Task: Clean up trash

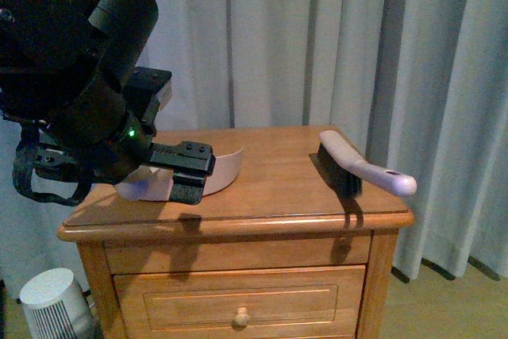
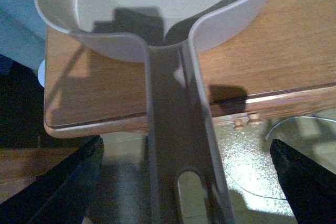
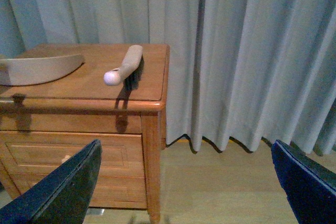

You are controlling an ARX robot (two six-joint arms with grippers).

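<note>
My left hand (image 2: 185, 145) is spread wide, its two dark fingers (image 2: 63, 182) standing well apart on either side of the dustpan's handle (image 2: 178, 129). The handle runs between them with clear gaps on both sides, so I have hold of nothing. The dustpan (image 2: 115, 45) lies on the left part of the table (image 1: 270, 188), its handle reaching out past the table's edge. The part of its bowl that I see shows only pale plastic. My right hand (image 3: 186, 145) is off to the side of the table, fully spread and holding nothing. A brush (image 1: 353, 166) lies on the table's right part, well apart from the dustpan. The trash shows in none of my views, so I cannot tell where it is.
</note>
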